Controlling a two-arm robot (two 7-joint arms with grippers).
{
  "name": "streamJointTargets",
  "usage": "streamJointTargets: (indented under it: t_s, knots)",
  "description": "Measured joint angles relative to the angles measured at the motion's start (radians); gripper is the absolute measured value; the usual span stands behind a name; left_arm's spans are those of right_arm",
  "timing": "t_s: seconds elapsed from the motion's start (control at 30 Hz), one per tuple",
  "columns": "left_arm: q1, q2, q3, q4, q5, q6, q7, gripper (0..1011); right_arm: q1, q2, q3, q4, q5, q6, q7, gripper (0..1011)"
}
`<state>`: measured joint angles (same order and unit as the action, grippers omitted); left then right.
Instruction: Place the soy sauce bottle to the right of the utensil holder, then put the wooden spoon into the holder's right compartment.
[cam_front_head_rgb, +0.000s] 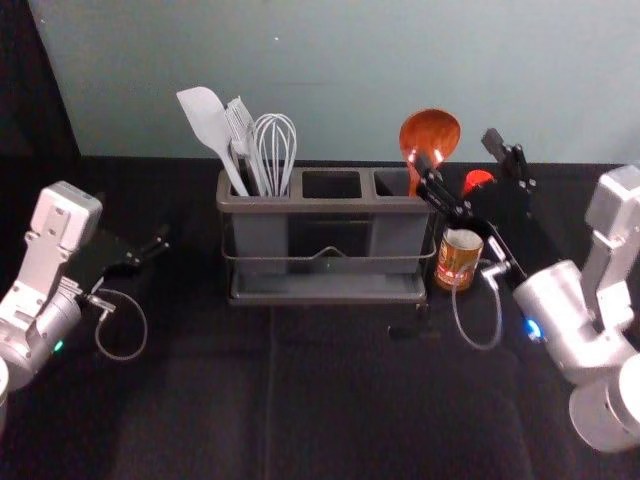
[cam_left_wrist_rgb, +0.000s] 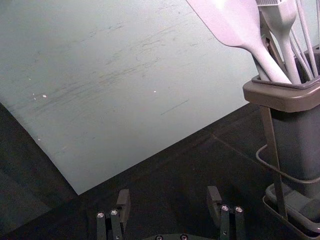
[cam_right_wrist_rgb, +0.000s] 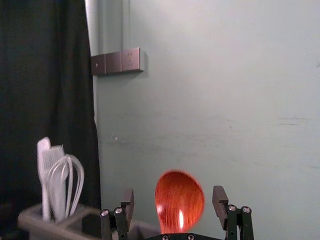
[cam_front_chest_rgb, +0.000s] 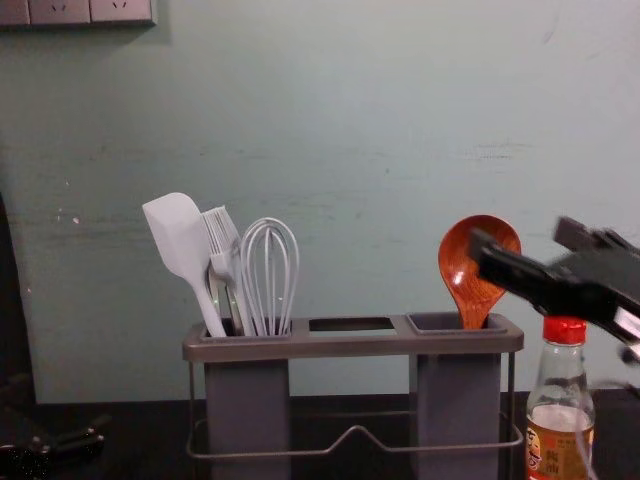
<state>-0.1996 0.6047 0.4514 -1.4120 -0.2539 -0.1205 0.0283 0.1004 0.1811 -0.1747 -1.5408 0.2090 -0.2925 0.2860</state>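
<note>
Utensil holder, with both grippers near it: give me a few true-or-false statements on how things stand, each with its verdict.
1. The wooden spoon stands in the right compartment of the utensil holder. True.
2. The soy sauce bottle stands to the left of the utensil holder. False: it stands to the right.
3. The right gripper is closed tight on the wooden spoon. False: its fingers are spread apart.
4. The whisk shares the left compartment with the white spatula. True.
5. The left gripper is holding the white spatula. False: it is open with nothing between its fingers.
</note>
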Motion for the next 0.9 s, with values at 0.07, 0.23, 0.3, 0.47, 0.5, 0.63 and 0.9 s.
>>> streamJointTargets:
  t_s: [0.07, 0.23, 0.3, 0.47, 0.5, 0.63, 0.9]
  knots:
    - [0.000, 0.000, 0.000, 0.000, 0.000, 0.000, 0.000, 1005, -0.042, 0.017, 0.006, -0.025, -0.007, -0.020, 0.000, 1002]
    - [0.000, 0.000, 0.000, 0.000, 0.000, 0.000, 0.000, 1005, -0.114, 0.038, 0.022, -0.048, -0.028, -0.103, 0.003, 1003]
    - [0.000, 0.000, 0.000, 0.000, 0.000, 0.000, 0.000, 1005, -0.144, 0.041, 0.033, -0.050, -0.036, -0.154, 0.004, 1002]
    - [0.000, 0.000, 0.000, 0.000, 0.000, 0.000, 0.000, 1005, -0.195, 0.036, 0.061, -0.052, -0.062, -0.273, 0.001, 1002]
    - [0.000, 0.000, 0.000, 0.000, 0.000, 0.000, 0.000, 1005, -0.207, 0.034, 0.070, -0.054, -0.066, -0.300, 0.000, 1002]
    - [0.000, 0.000, 0.000, 0.000, 0.000, 0.000, 0.000, 1005, -0.234, 0.030, 0.099, -0.059, -0.072, -0.329, -0.009, 1002]
    - [0.000, 0.000, 0.000, 0.000, 0.000, 0.000, 0.000, 1005, -0.247, 0.013, 0.173, -0.063, -0.134, -0.274, -0.073, 1002]
